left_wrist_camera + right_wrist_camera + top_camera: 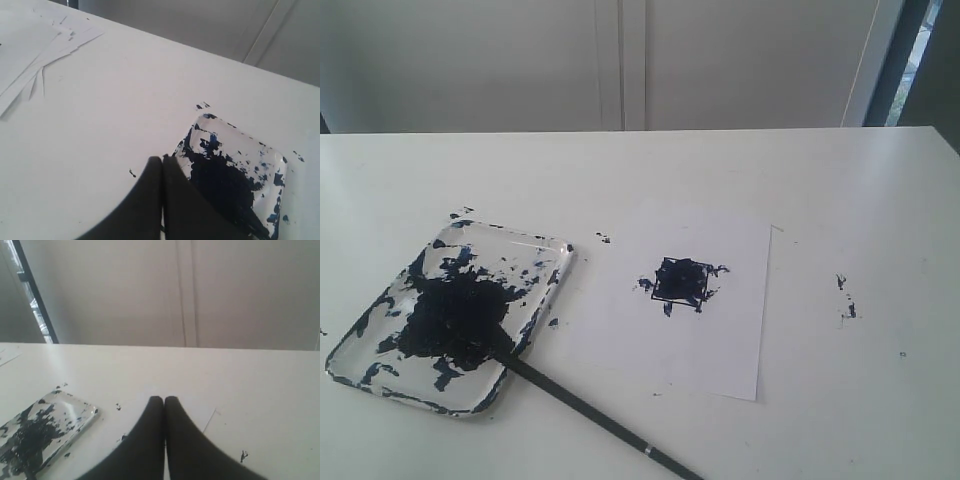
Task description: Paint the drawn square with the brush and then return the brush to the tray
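Observation:
The drawn square [681, 281] on the white paper [720, 340] is filled with dark blue-black paint that spills a little past its outline. The brush [590, 417] lies with its tip in the tray's paint blotch and its black handle slanting over the right rim toward the table's front edge. The tray [548, 250] sits at the left, also seen in the left wrist view as the tray [272, 155] and in the right wrist view as the tray [82, 407]. My left gripper [163, 159] is shut and empty beside the tray. My right gripper [164, 400] is shut and empty. Neither arm shows in the exterior view.
Small paint specks [844, 296] dot the white table right of the paper, and another speck [604, 238] lies between tray and paper. A stack of loose white sheets [35, 55] lies at the table's far part in the left wrist view. A wall stands behind the table.

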Action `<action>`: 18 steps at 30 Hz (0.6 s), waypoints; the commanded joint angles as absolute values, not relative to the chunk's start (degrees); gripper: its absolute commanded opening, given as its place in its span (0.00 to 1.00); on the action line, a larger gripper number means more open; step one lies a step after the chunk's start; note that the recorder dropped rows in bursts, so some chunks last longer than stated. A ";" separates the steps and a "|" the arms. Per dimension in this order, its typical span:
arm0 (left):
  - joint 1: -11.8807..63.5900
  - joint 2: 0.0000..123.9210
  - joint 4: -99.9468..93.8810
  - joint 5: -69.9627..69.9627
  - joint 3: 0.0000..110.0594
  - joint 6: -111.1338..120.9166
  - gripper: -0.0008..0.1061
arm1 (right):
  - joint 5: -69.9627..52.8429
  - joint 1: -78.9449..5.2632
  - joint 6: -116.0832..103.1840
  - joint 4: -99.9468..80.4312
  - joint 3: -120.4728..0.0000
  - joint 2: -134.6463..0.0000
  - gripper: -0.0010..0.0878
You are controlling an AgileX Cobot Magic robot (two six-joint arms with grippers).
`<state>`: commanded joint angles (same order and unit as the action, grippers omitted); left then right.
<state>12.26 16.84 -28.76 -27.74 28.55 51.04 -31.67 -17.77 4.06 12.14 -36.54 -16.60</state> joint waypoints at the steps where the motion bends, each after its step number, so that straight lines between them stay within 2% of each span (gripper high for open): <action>1: 11.94 16.09 -28.76 -27.74 28.55 51.04 0.01 | -31.67 -17.29 4.06 12.14 -36.54 -15.86 0.01; 13: 8.65 7.72 -28.76 -27.93 28.55 51.04 0.01 | -31.57 -8.42 4.06 12.14 -36.54 -5.72 0.01; 18: 1.95 7.37 -29.00 -27.93 28.55 51.04 0.01 | -31.80 -2.04 4.06 12.14 -36.54 -1.50 0.01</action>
<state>1.95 7.37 -29.00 -27.93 28.55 51.04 -31.80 -2.04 4.06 12.14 -36.54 -1.50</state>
